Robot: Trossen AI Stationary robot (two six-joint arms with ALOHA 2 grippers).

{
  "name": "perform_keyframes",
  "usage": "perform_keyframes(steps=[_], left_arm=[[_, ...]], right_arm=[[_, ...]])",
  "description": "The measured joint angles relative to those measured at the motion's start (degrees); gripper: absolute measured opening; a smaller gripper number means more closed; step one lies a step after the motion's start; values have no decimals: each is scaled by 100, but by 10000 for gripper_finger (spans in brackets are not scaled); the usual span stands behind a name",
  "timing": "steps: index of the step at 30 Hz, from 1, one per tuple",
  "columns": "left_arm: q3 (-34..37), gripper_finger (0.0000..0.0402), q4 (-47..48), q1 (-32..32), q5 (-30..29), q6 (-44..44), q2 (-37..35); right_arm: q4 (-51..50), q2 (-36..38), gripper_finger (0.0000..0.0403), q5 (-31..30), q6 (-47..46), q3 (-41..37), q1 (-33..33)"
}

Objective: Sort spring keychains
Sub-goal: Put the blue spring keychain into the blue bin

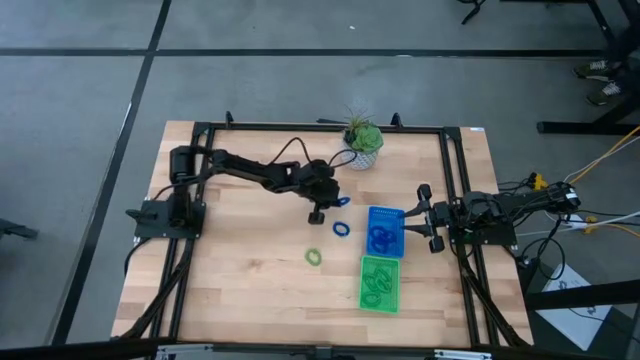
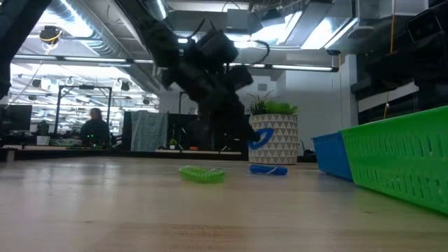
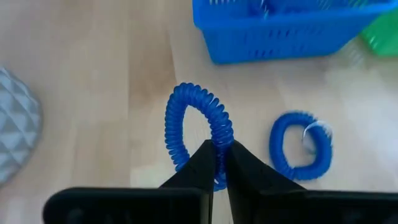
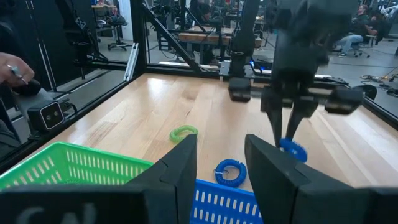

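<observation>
My left pincer [image 3: 216, 163] is clamped tight on a blue coil [image 3: 198, 127], the two fingers pinching one side of the loop so that the rest of it stands up past the tips. From the low camera I see that coil [image 2: 262, 138] hanging clear of the surface [image 1: 240, 270], in front of the plant pot [image 2: 278, 140]. The left arm reaches from its base across toward the blue tray [image 1: 385, 231], bent at the elbow, with the wrist pointing down; overhead, its pincer [image 1: 318, 213] sits just short of the tray, near the pot [image 1: 363, 155].

A second blue coil [image 3: 301, 145] lies flat on the wood just beside the held one, between my pincer and the blue tray [image 3: 286, 31]; overhead it is the loop [image 1: 342, 229] closest to the tray's near edge. A green coil [image 1: 315, 257] lies farther from the tray, out on bare wood, well apart from both blue ones. In the low view it rests [image 2: 202, 173] beside the flat blue coil [image 2: 268, 169].

Inside the blue tray I make out blue coils [image 1: 381, 237], and the green tray [image 1: 380, 284], touching the blue tray's end, holds green coils [image 1: 376, 285].

My right pincer [image 4: 221, 158] waits on the blue tray's far side, fingers spread wide and holding nothing, pointing across both trays toward the left arm.
</observation>
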State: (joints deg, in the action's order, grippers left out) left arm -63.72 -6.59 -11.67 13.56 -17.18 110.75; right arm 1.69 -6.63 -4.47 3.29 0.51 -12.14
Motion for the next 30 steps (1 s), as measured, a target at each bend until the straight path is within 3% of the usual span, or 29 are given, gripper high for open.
perform_keyframes(steps=[7,11,15,20,30], left_arm=[[0,18,-283,141,4,3,-444],[0,19,-1179,391,73,7,-515],[-7,19,-2247,751,639,-51,-493],[-7,19,-2807,1205,851,-508,-467],[-146,12,-2902,1615,1210,-863,-467]], right_arm=[[2,1,136,0,-1,-1,1],[2,2,136,0,0,0,0],[2,1,136,0,-2,-1,0],[2,0,136,0,-2,0,2],[2,0,136,0,-2,0,2]])
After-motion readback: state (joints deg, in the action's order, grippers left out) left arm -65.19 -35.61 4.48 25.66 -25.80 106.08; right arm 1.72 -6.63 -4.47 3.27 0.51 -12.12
